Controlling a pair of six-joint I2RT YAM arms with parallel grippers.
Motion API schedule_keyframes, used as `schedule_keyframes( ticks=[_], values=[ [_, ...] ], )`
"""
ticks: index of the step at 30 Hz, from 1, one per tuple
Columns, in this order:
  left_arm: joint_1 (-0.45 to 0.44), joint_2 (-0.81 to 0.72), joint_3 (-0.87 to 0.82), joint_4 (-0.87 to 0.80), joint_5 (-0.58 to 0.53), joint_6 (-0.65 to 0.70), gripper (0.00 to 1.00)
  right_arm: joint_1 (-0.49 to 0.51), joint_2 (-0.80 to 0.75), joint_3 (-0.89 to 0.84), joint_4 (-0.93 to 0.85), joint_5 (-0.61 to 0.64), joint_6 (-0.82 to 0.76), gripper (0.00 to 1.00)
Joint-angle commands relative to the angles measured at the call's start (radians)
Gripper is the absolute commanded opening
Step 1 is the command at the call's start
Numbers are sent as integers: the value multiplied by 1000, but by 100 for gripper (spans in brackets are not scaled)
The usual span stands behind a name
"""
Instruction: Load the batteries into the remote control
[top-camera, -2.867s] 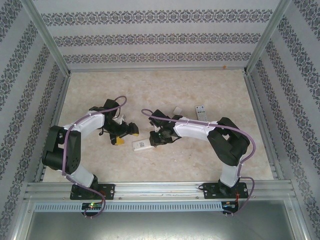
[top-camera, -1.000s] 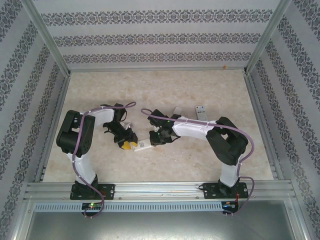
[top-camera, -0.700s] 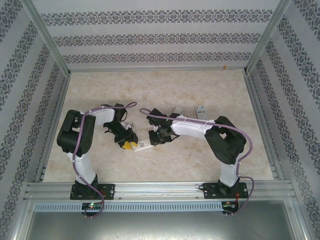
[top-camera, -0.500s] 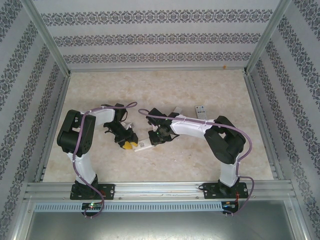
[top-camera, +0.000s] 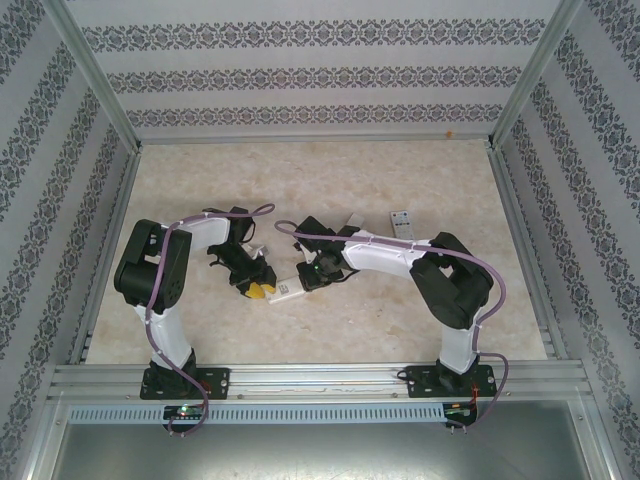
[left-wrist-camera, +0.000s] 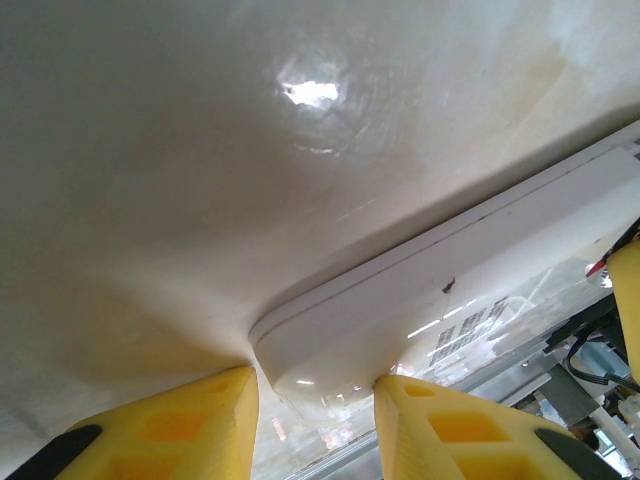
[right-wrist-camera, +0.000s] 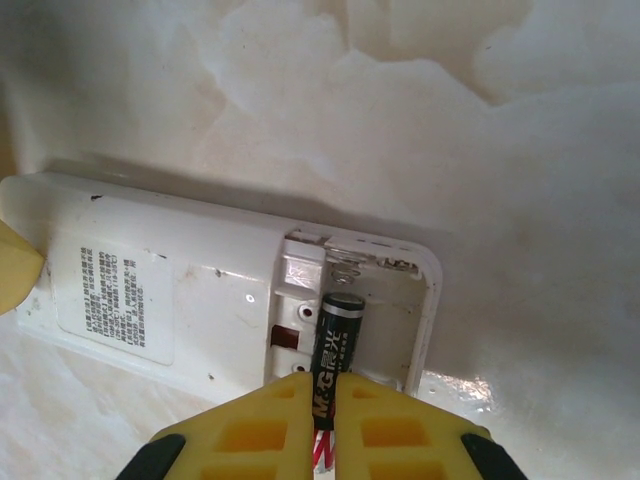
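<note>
Right wrist cam: right gripper (right-wrist-camera: 322, 388) is clamped on one battery (right-wrist-camera: 337, 335), a dark cell w/ red at the btm. Its far end is already inside the open compartment (right-wrist-camera: 395, 300) of the remote control (right-wrist-camera: 160, 290), just short of the metal contact (right-wrist-camera: 347, 268) at the end wall. Near end is hidden btwn my pads (right-wrist-camera: 270, 425), so I can't tell if it lies flat in the bay or tilted. The bay next to it looks bare white. Remote lies back-up on the table (top-camera: 400, 330), label sticker (right-wrist-camera: 110, 300) facing me, cover off.

Left wrist cam: left gripper (left-wrist-camera: 315, 390) rests part-open against the opposite end of the remote. I read that as bracing it. Top cam puts the grippers on either side of the remote, btwn the two arms.

Progress, my est.: cover step done, 1st cell mid-insertion, not seated yet. Left to do: press it home, let go, load a 2nd cell in the bare bay, prob. refit the cover. Roughly a third thru.
</note>
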Motion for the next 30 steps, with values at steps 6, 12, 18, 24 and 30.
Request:
schedule_keyframes(
  ticks=[6, 12, 18, 24, 30],
  values=[
    [-25, 74, -37, 87, -171, 4, 37, 11, -54, -24, 128, -29, -40, 10],
    [-24, 76, -37, 86, -170, 3, 37, 11, -24, -19, 113, -15, -34, 10],
    [-25, 66, -42, 83, -171, 5, 37, 12, -13, -20, 99, -20, -24, 11],
    [-25, 66, -38, 87, -166, 0, 37, 10, -109, -5, 76, 25, 3, 14],
    [-24, 57, -34, 86, -160, 1, 37, 11, -156, -81, 75, 70, 107, 29]
  ],
)
